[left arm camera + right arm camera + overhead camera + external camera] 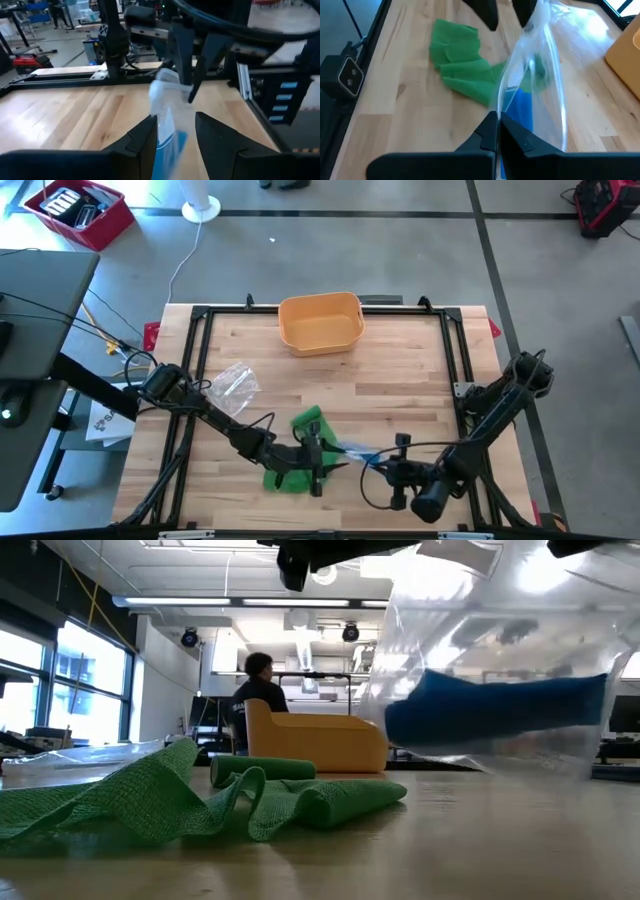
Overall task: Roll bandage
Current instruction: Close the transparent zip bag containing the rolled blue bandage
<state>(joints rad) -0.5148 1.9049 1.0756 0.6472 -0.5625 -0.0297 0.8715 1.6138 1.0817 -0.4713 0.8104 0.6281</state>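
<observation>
While my right gripper (498, 125) pinches the clear plastic bag (540, 75) holding the blue bandage roll (521, 112) above the counter (400, 380), my left gripper (172, 131) straddles it, jaws apart. Loose green mesh bandage (300, 450) lies directly under the left arm, nearer to it.

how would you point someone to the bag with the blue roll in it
Start at the wooden table's front edge, between the two grippers. Beside the loose green bandage hangs the clear plastic bag holding a blue roll, unlike the empty crumpled bag farther left.
</observation>
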